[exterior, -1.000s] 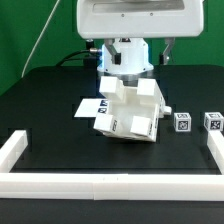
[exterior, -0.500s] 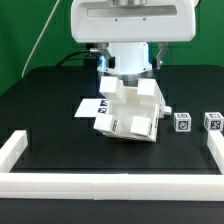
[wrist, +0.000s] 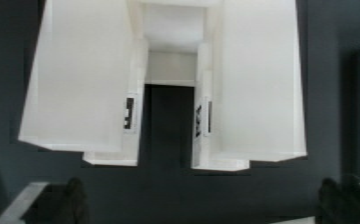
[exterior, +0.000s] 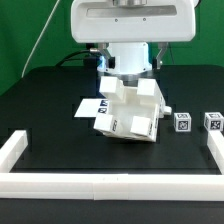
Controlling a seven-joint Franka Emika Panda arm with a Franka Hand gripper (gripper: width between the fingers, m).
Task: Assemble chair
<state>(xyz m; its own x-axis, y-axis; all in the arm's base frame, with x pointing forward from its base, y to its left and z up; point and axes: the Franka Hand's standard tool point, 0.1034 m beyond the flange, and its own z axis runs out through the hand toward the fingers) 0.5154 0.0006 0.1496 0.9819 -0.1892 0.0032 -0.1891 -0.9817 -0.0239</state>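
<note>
At the exterior view's left, a long thin white border rail [exterior: 12,150] is seen lying along the edge of the flat black bench [exterior: 45,90]. Toward the middle, the thin flat white marker board [exterior: 84,107] is partly covered by the chair [exterior: 130,112]. So far this is a partly built body of chunky matte white plastic slabs bearing small black-and-white square tags. It is set near the centre of the bench, and which way up it sits cannot be told with certainty.

Directly above and behind it the white arm [exterior: 128,55] is positioned. In the wrist view the tool [wrist: 203,203] is shown spread wide, its dark fingertips [wrist: 61,200] out at either side with nothing gripped between them. The chair [wrist: 88,80] is seen just ahead, two white slabs divided by a dark slot.

Further right, two small white cubic blocks [exterior: 183,121] with tags on their faces are placed on the bench. The nearer one is close to the chair and the other [exterior: 212,121] is beside a second border rail [exterior: 217,150].

The step in hand is judged to be an approach to the built body, with the blocks not yet fitted. The next move would call for the tool to be lowered squarely so that one slab is straddled, then closed without the body being tipped or slid across the marker board.
</note>
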